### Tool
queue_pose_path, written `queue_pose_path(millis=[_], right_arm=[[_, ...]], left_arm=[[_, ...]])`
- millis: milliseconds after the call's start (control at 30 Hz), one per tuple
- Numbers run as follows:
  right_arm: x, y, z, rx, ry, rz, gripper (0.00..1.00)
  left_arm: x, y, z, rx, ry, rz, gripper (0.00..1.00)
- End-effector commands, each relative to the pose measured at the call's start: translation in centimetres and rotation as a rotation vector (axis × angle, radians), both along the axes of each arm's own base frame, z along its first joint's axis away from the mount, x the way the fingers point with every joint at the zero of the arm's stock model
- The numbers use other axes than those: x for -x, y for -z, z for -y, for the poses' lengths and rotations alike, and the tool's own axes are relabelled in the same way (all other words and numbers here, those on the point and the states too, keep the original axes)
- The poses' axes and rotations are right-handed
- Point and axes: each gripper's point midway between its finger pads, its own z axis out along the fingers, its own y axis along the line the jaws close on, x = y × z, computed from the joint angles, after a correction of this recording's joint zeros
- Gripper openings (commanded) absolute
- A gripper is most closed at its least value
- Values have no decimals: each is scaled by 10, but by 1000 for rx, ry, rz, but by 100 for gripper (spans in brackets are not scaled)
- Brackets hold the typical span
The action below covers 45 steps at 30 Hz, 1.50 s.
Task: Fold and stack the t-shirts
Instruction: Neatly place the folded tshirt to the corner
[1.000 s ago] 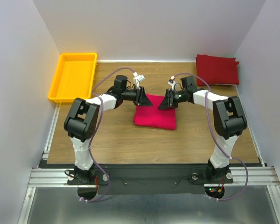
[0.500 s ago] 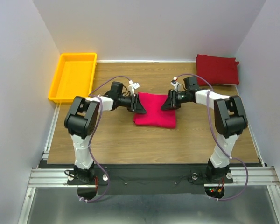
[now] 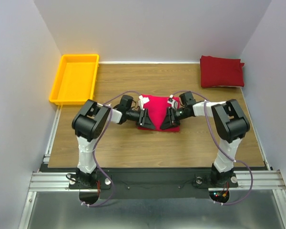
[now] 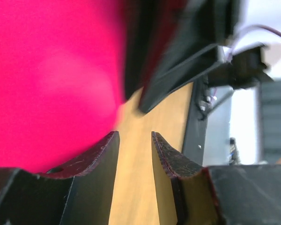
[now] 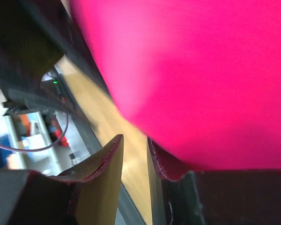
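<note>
One soft magenta t-shirt [image 3: 158, 109], folded rectangular

The left arm [image 3: 84, 155] and right arm [image 3: 225, 155] are showing white links between bulky black joints. A thin purple cable [image 3: 101, 167] is running along each arm, ending in a white connector [image 3: 143, 98]. The left gripper [image 4: 133, 143] and right gripper [image 5: 133, 147] are showing black wedge-shaped fingers with reddish-tinged inner edges. Small red and green lights [image 3: 219, 194] are glowing below the black right base [image 3: 218, 180].
</note>
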Motion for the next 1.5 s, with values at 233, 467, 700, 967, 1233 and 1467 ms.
queue_pose_path(millis=[233, 467, 700, 967, 1233, 1467], right_arm=[[11, 41, 45, 58, 14, 2, 32], [21, -54, 43, -80, -28, 161, 48], [8, -81, 120, 25, 329, 244, 72], [-10, -81, 172, 108, 644, 164, 82], [-17, -63, 189, 135, 775, 54, 82], [-6, -43, 181, 88, 797, -6, 82]], left_arm=[[-5, 29, -48, 24, -99, -128, 45], [3, -47, -55, 71, 11, 158, 47], [-42, -133, -43, -131, -93, 761, 63], [-9, -103, 46, -444, 170, 1296, 65], [22, -34, 86, -537, 402, 1415, 63], [8, -5, 105, -571, 426, 1444, 58]])
